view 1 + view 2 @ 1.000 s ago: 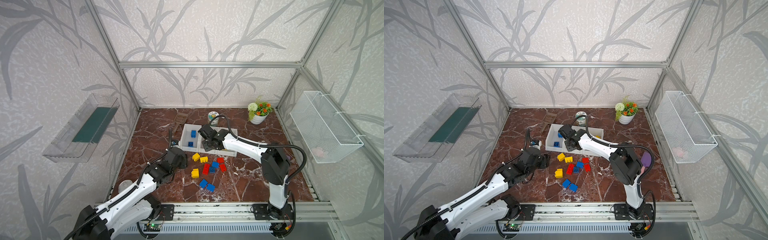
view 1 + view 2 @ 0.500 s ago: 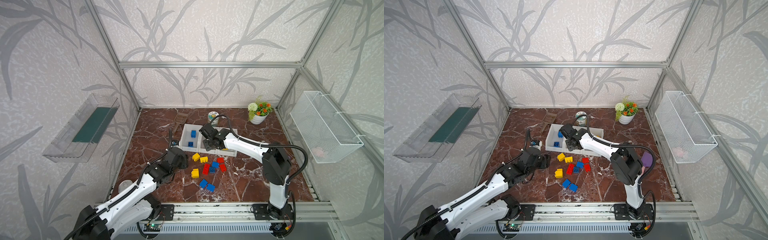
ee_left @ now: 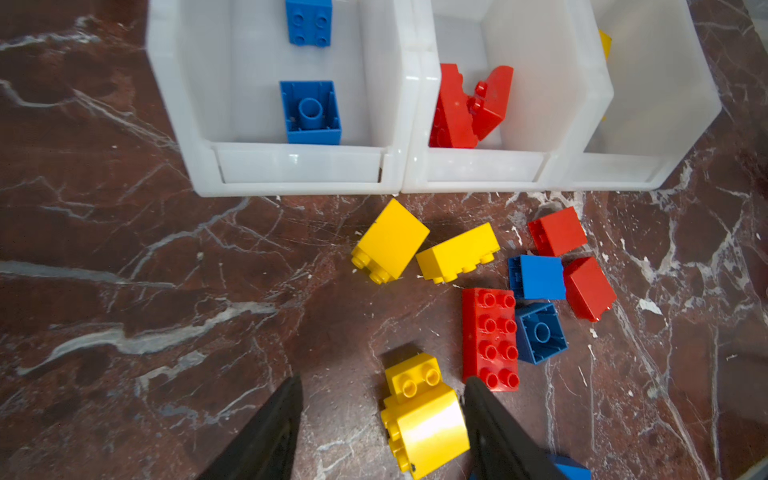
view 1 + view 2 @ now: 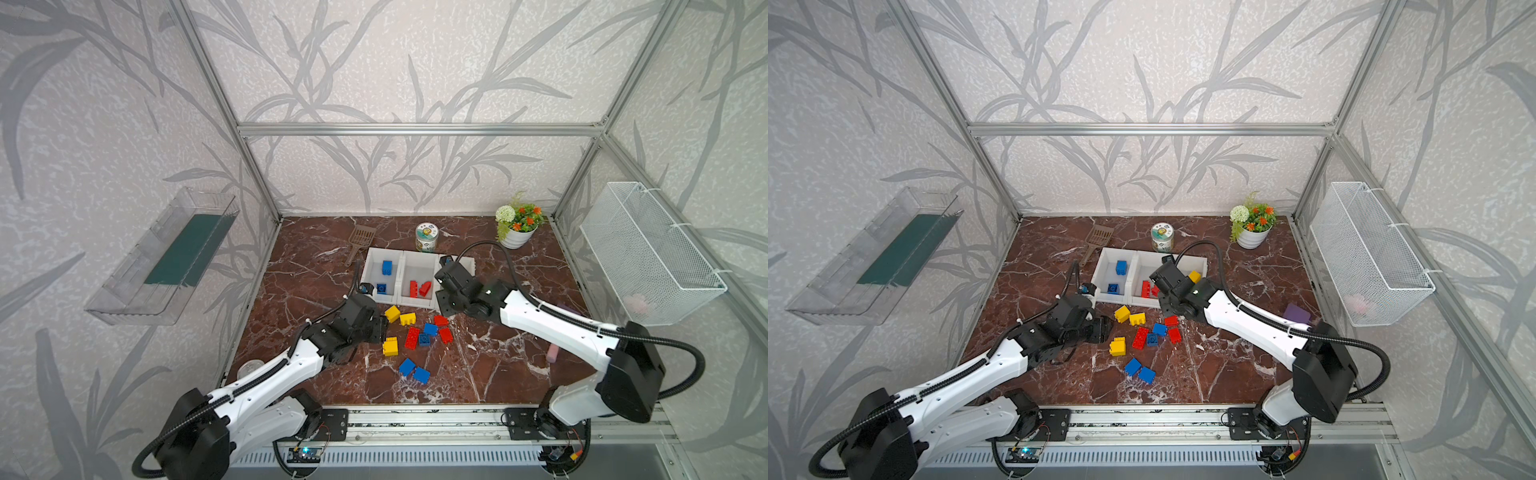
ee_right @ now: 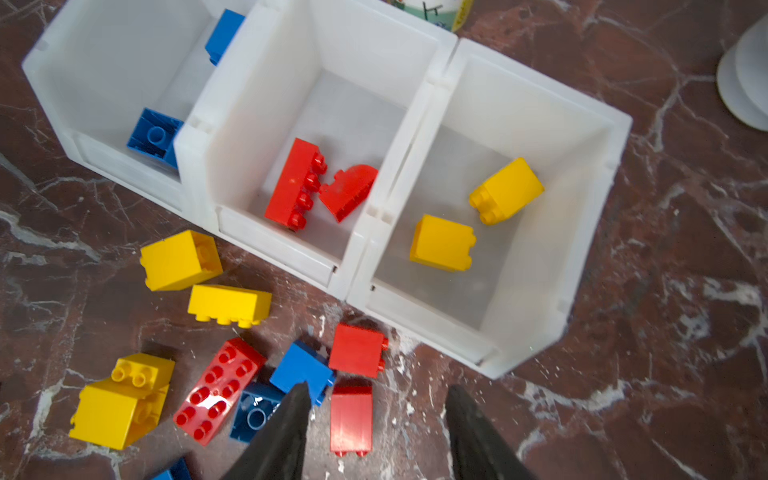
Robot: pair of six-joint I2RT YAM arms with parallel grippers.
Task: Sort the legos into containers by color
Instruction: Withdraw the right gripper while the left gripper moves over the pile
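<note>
Two white-and-black robot arms reach over a dark red marble tabletop (image 4: 316,266) inside a frame with leaf-patterned walls; three joined white plastic open-top bins (image 4: 417,302) stand in a row toward the back centre.

The left bin (image 3: 299,168) holds two blue studded plastic bricks (image 3: 310,112); the middle bin (image 5: 274,246) holds a long red brick (image 5: 293,185) touching a curved red piece (image 5: 347,191); the right bin (image 5: 552,232) holds two yellow bricks (image 5: 442,243).

Loose legos lie scattered on the marble just in front of the bins: a pair of yellow bricks on their sides (image 3: 390,241), a flat red eight-stud brick (image 3: 490,338), two small blue bricks (image 3: 540,276) and two small red bricks (image 3: 559,230) close together; two more blue bricks (image 4: 413,370) lie nearer the front rail.

The left gripper (image 3: 383,382) is low over the table with its black fingers spread apart; a stepped yellow brick (image 3: 424,419) lies on the marble below them, and it is not clamped.

The right gripper (image 5: 378,387) is near the front of the right bin, its fingers apart and holding nothing; one of the small red bricks lies on the marble below the gap.
</note>
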